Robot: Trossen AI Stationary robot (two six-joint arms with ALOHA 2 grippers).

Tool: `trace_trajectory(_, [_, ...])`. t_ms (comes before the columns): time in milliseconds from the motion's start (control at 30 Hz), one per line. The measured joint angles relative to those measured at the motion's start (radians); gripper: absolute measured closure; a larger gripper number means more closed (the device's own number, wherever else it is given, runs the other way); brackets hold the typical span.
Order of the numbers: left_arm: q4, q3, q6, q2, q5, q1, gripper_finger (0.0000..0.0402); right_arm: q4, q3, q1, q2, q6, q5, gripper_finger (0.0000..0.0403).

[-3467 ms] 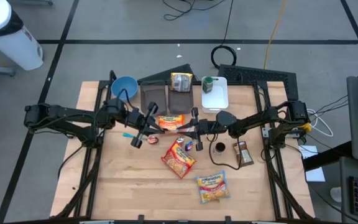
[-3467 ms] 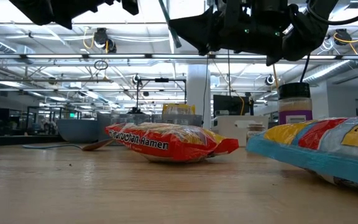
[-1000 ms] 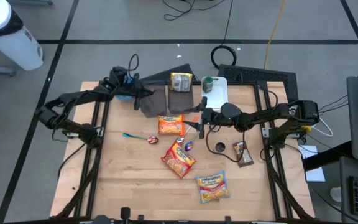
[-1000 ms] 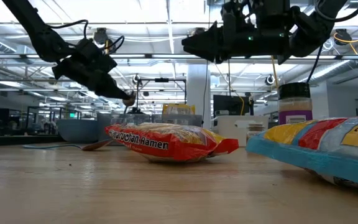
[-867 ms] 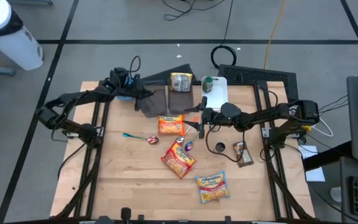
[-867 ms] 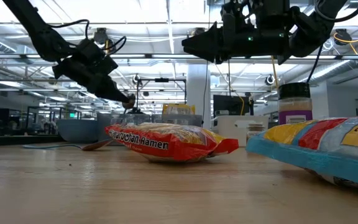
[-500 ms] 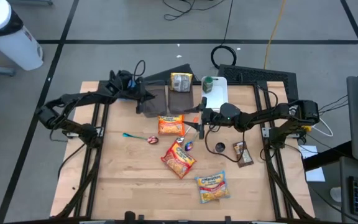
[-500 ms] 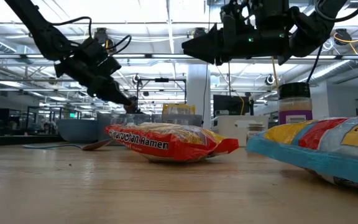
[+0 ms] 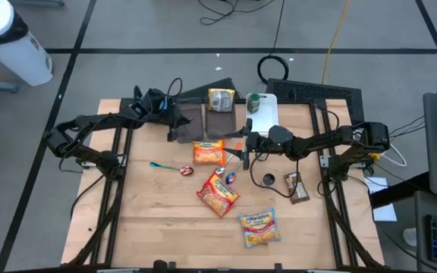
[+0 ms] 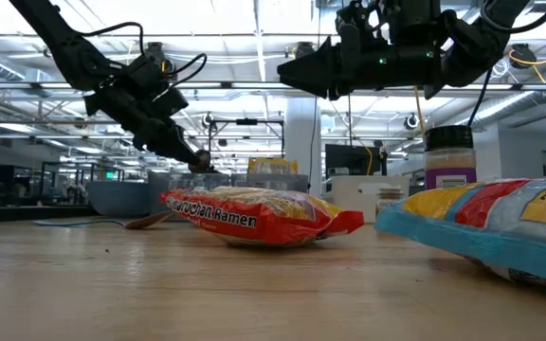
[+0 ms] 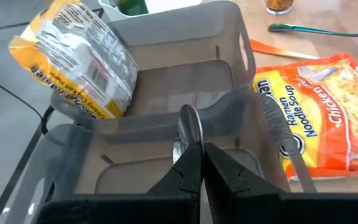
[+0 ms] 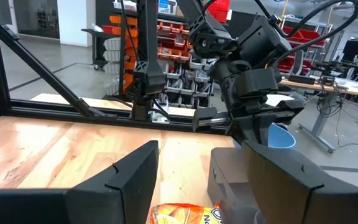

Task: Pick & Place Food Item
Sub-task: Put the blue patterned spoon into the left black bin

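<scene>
Left gripper point(image 9: 172, 133): upper centre-left of the high view, over the left grey bin point(image 9: 187, 121); fingers point(image 11: 191, 168) pressed together on a thin round silvery item point(image 11: 190, 127), seemingly the bowl of a metal spoon.
Held item vs. bin: in the left wrist view, poised over the near compartment, just inside the near wall; not touching the bin floor.
Right gripper point(image 9: 242, 151): centre of the high view, jaws parted, nothing between them; just right of the orange ramen packet point(image 9: 209, 152), above the table.
Grey bins: two, side by side at the upper centre of the high view; right bin point(image 9: 220, 121) holding one yellow ramen packet point(image 9: 220, 99).
Ramen packets: four; orange one just below the bins, a second point(image 9: 218, 194) at centre, a third point(image 9: 259, 227) lower right of centre, a fourth in the right bin.
Other items: one blue bowl point(image 9: 149, 114) mostly hidden under the left arm, one spoon point(image 9: 169, 167) centre-left and two near centre, one white tray point(image 9: 262, 114) with a green-lidded jar point(image 9: 253, 101), one brown bar point(image 9: 297, 186) right of centre, one small round dark-rimmed thing point(image 9: 268, 180) beside it.
Edges and room: wooden table point(image 9: 150, 227) bare along the lower left and bottom of the high view; items crowded in the centre and upper strip.
</scene>
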Motion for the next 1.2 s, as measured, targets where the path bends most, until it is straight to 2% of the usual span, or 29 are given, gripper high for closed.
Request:
trace_trajectory(167, [0.024,0.001,-0.025,0.035,0.0,0.002,0.0391,0.0,0.0,0.0,0.0,0.0,0.0,0.0179])
trace_trajectory(300, [0.017,0.035,-0.049,0.11,0.005,0.001,0.0396,0.0,0.0,0.0,0.0,0.004,0.0,0.0179])
trace_trajectory(500, [-0.116,0.159,-0.066,0.223,0.015,-0.009,0.0386,0.0,0.0,0.0,0.0,0.005,0.0,0.0179])
trace_trajectory(633, [-0.2,0.229,-0.043,0.268,0.015,-0.024,0.0394,-0.012,0.0,0.0,0.0,0.005,-0.001,0.0179])
trace_trajectory(800, [-0.215,0.237,-0.009,0.263,0.022,-0.036,0.0391,-0.023,0.0,0.0,0.0,0.003,-0.001,0.0179])
trace_trajectory(933, [-0.263,0.237,0.03,0.241,-0.025,-0.039,0.039,-0.011,-0.019,0.0,0.0,-0.006,0.0,0.0179])
trace_trajectory(1033, [-0.313,0.237,0.062,0.241,-0.037,-0.038,0.0396,0.043,-0.049,0.0,0.001,0.006,0.0,0.0179])
trace_trajectory(1200, [-0.368,0.236,0.084,0.242,-0.036,-0.044,0.0383,0.124,-0.091,-0.002,0.001,0.027,0.005,0.0179])
